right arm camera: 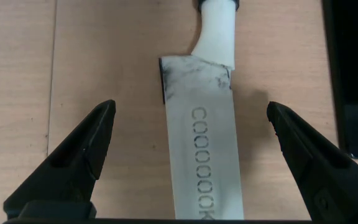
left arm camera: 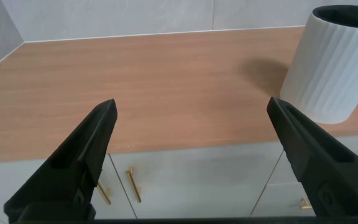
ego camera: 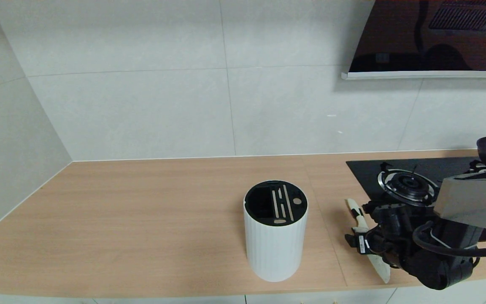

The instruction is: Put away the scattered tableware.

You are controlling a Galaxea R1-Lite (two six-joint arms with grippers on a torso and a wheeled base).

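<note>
Knife (ego camera: 355, 211) (right arm camera: 204, 155) seen flat on tabletop (ego camera: 141, 219), at three o'clock from ribbed white holder (ego camera: 275, 240) (left arm camera: 331, 62), near hob (ego camera: 445, 169). Found right gripper (ego camera: 363, 226) (right arm camera: 188, 109) over the blade, spread wide to either side. Left gripper (left arm camera: 191, 109) likewise wide, at holder's eight o'clock.

holder (ego camera: 275, 249) upright on counter (ego camera: 141, 211) (slotted top) | knife (ego camera: 379, 267) flat beside stove (ego camera: 409, 185)

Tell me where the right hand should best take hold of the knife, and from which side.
Probably the handle, from above. The knife lies flat on the counter, so only its narrow sides offer purchase, and the blade is thin and wide. The open right hand hangs over the blade, not the handle.
</note>
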